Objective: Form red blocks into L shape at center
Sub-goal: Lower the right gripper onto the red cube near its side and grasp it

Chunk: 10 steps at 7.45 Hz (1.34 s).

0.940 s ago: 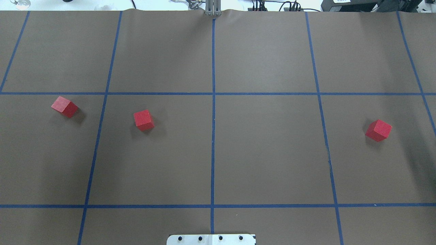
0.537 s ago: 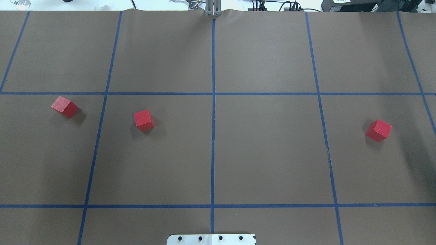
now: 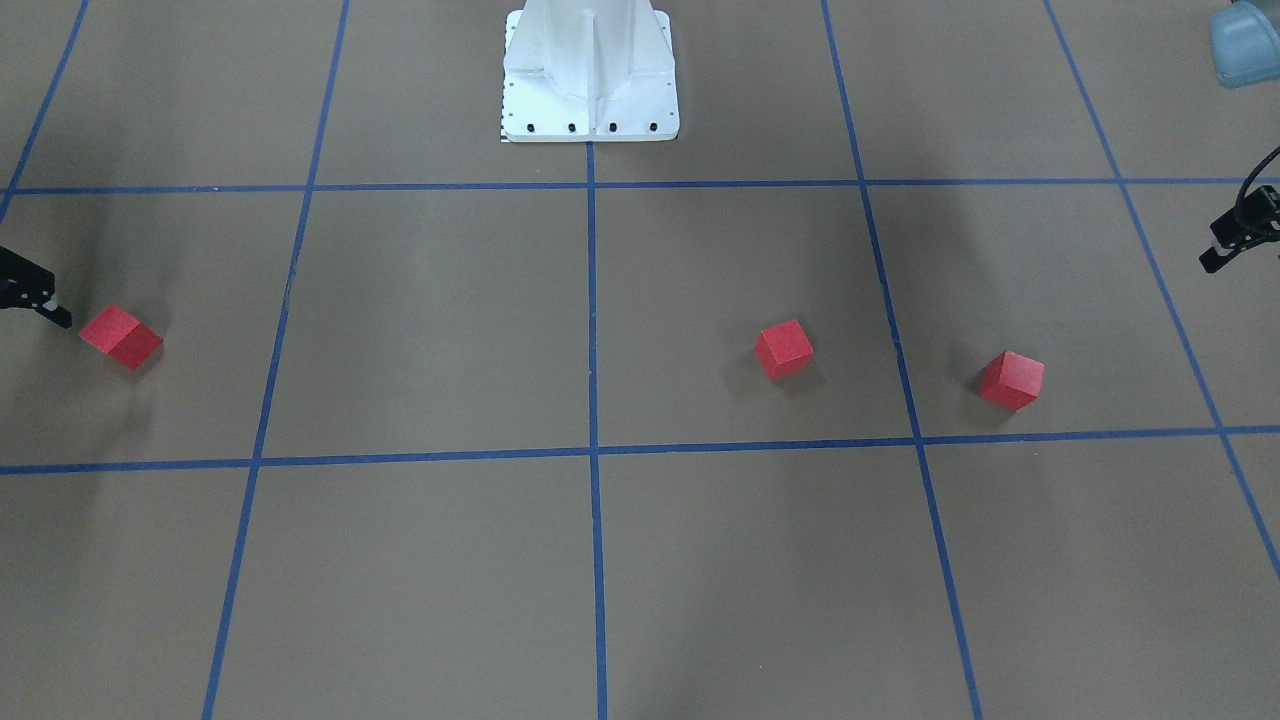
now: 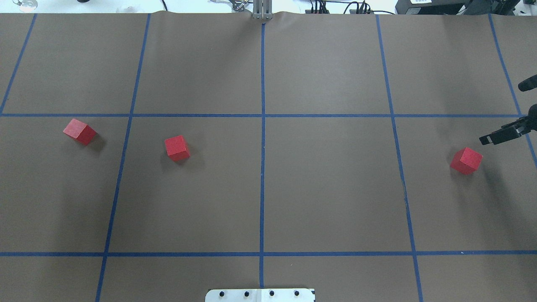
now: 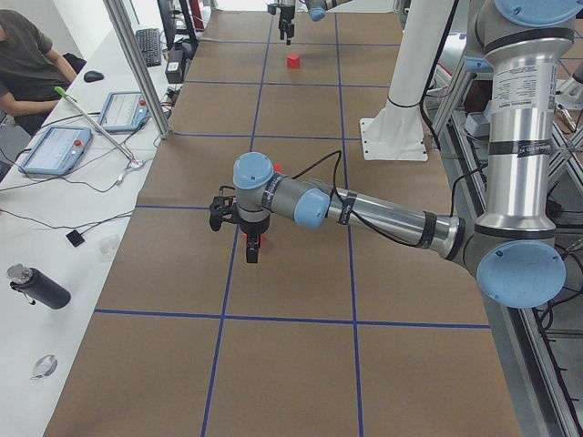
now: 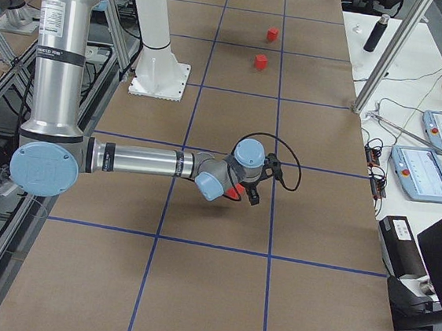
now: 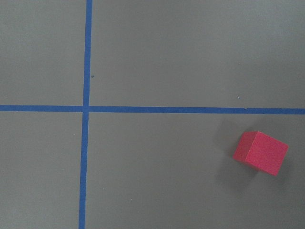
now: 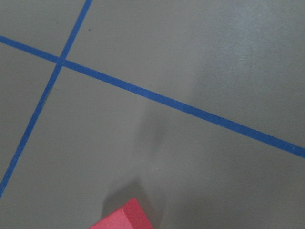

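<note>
Three red blocks lie apart on the brown table. One is far left [image 4: 79, 131], one left of the middle [image 4: 177, 148], and one far right [image 4: 466, 160]. The center [image 4: 293, 180] holds no block. My right gripper [image 4: 505, 115] comes in at the right edge and hangs open, just beyond the right block [image 3: 120, 336]. Only a corner of that block [image 8: 125, 217] shows in the right wrist view. A part of my left gripper [image 3: 1238, 238] shows at the front view's right edge, and I cannot tell its state. The left wrist view looks down on one block [image 7: 260, 152].
The white pedestal base [image 4: 260, 295] stands at the table's near edge, on the middle tape line. Blue tape divides the surface into large squares. Beside the table's far side, a person [image 5: 27, 64] sits at a bench with tablets [image 5: 55, 150] and a bottle [image 5: 36, 287].
My right gripper has come into the overhead view from the right edge, close to the right block. The three blocks have not moved.
</note>
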### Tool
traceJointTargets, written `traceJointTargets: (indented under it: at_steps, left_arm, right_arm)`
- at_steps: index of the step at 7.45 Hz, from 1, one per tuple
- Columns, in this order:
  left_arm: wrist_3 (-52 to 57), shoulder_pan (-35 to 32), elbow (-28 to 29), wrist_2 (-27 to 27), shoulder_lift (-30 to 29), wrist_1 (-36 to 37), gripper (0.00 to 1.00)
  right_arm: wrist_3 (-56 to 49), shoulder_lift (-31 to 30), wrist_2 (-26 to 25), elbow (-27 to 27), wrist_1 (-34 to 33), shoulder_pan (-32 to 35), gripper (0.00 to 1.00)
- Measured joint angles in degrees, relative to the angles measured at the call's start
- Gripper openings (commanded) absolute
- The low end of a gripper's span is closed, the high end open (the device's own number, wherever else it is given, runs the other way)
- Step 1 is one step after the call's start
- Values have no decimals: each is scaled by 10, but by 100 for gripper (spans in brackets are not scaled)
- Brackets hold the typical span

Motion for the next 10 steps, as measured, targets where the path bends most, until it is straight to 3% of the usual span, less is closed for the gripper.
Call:
traceJointTargets:
  at_steps: [2, 4, 5, 10]
  left_arm:
    - [-3, 0, -1, 0, 0, -2, 100]
    - [-2, 0, -1, 0, 0, -3, 100]
    - [-2, 0, -1, 0, 0, -3, 100]
    - [-3, 0, -1, 0, 0, -2, 100]
  right_arm:
    - [1, -1, -40, 23, 7, -61, 97]
    - [-5, -4, -84, 35, 7, -107, 83]
    - [-14, -5, -102, 35, 8, -119, 82]
    - [-85, -4, -102, 36, 1, -99, 77]
